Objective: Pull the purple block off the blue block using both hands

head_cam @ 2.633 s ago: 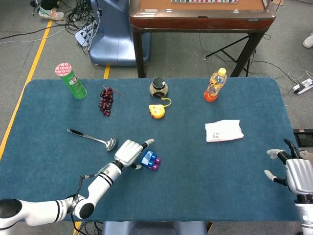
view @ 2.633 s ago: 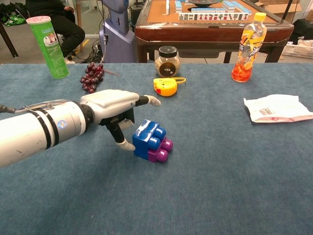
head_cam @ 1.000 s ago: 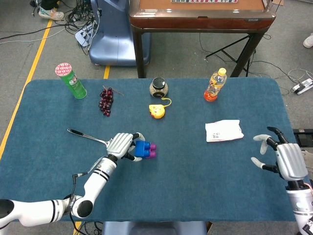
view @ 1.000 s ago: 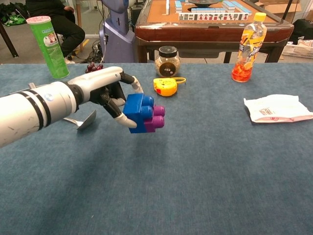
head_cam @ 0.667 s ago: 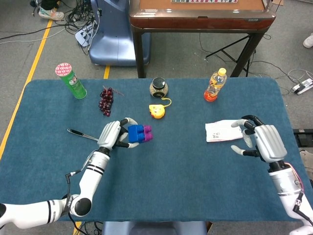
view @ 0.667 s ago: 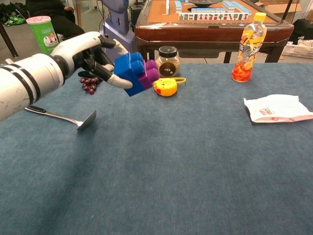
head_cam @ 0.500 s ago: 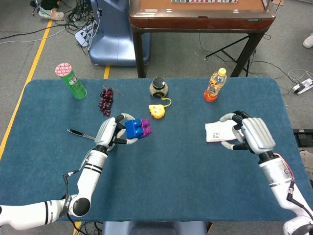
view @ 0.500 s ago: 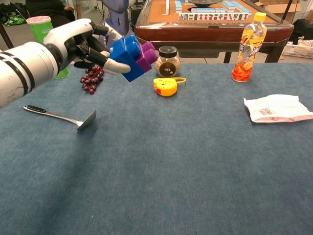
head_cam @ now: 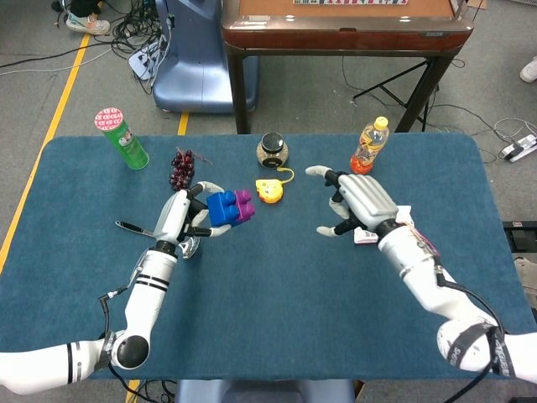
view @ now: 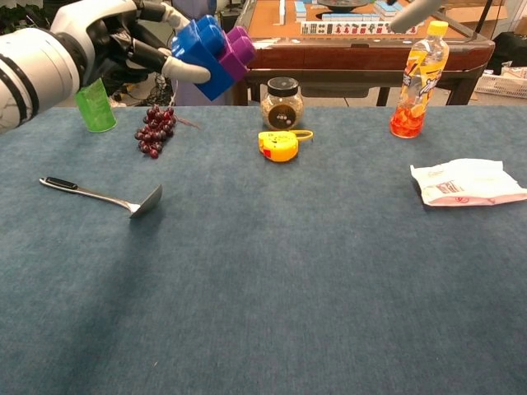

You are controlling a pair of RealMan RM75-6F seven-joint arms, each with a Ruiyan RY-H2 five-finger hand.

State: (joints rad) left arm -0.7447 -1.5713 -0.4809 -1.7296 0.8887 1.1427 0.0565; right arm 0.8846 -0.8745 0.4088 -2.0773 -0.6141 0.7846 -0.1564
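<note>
The left hand (head_cam: 180, 214) grasps the blue block (head_cam: 221, 208) with the purple block (head_cam: 243, 204) attached, lifted above the table (head_cam: 277, 277), while the right hand (head_cam: 359, 201) hovers released, fingers spread.

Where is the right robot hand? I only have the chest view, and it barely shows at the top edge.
Observer: In the head view the right robot hand hovers above the table, to the right of the yellow tape measure, with its fingers spread and nothing in them.
Operator: Is it touching the blocks?
Observer: No. A clear gap separates it from the purple block, which is joined to the blue block that the left robot hand holds.
</note>
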